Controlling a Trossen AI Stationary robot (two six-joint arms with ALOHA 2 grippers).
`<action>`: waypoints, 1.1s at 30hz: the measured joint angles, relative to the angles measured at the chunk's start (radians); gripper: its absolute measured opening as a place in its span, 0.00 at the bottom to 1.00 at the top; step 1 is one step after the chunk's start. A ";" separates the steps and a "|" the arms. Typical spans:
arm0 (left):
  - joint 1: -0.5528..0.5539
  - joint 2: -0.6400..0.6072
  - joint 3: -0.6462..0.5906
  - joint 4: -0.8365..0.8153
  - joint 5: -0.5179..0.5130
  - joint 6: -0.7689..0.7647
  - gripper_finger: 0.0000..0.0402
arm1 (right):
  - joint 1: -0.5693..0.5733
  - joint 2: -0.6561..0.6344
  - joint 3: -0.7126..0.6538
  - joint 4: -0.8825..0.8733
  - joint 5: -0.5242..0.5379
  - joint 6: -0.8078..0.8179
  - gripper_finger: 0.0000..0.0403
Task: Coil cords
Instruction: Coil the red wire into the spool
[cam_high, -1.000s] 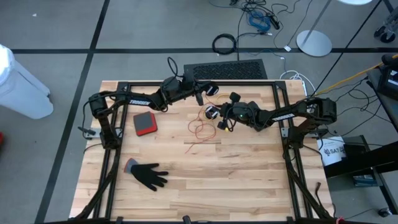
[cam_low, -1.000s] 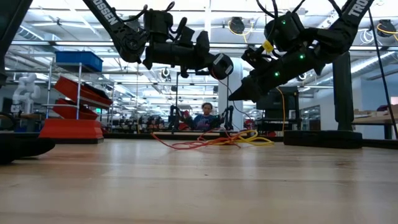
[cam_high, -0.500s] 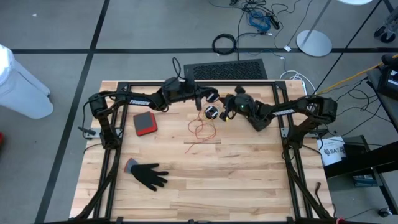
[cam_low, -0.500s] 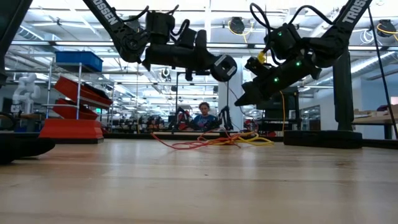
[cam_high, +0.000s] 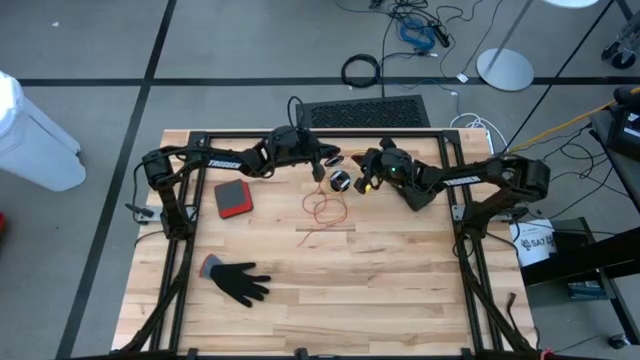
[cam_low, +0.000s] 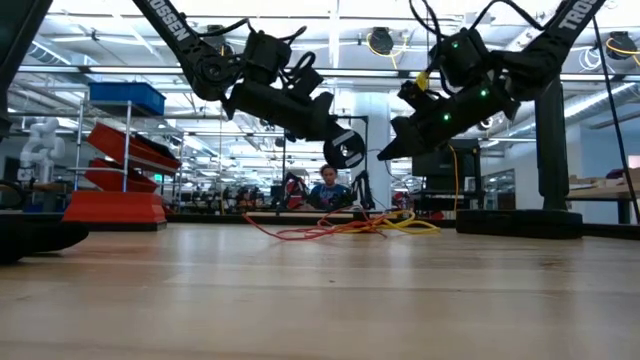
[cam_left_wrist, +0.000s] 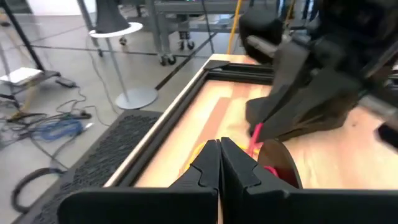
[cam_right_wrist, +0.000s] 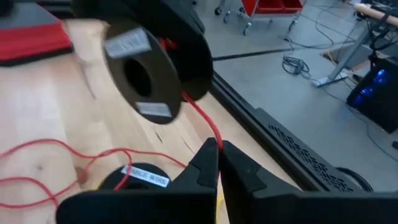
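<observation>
1. The worktop (cam_high: 400, 290) is a light, planked wooden surface inside a black metal frame. It stands on a grey floor marked with dark lines.
2. The low view shows a large hall behind the worktop, with ceiling lights, shelving and a seated person (cam_low: 327, 187) in the distance.
3. A flat dark grey pad with a red border (cam_high: 233, 199) lies on the left part of the worktop. A black glove (cam_high: 240, 281) with spread fingers lies nearer the front edge.
4. A ribbed black mat (cam_high: 366, 112) lies on the floor just behind the worktop. A thick black cable ring (cam_high: 361, 70) and blue cables (cam_high: 414, 33) lie farther back.
5. The thin red-orange cord (cam_high: 322, 208) lies in loose loops on the wood near the worktop's middle. One strand rises from it to the right pincer.
6. A round black spool (cam_high: 340, 181) with a white label lies flat on the worktop beside the loops. A second black spool (cam_right_wrist: 147, 79), a disc with a central hole, is held in the air by the left arm.
7. The left pincer (cam_high: 320, 165) hangs over the rear middle of the worktop, its fingers pressed together; the wrist view shows a thin red strand beside the fingertips.
8. The right pincer (cam_high: 364, 179) hangs just beside it, fingers pressed together, pinching the red-orange cord.
9. A yellow cord (cam_low: 412, 224) lies in a loose heap next to the red-orange one in the low view.
</observation>
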 joint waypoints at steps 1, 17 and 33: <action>-0.001 0.000 0.000 0.001 -0.011 0.012 0.00 | 0.002 -0.009 0.000 -0.002 -0.013 0.000 0.00; -0.096 0.032 0.000 0.090 -0.276 0.186 0.00 | 0.045 -0.037 0.001 0.139 -0.113 0.061 0.00; -0.156 0.073 0.004 0.283 -0.362 0.231 0.00 | 0.110 0.023 0.000 0.298 -0.107 0.066 0.00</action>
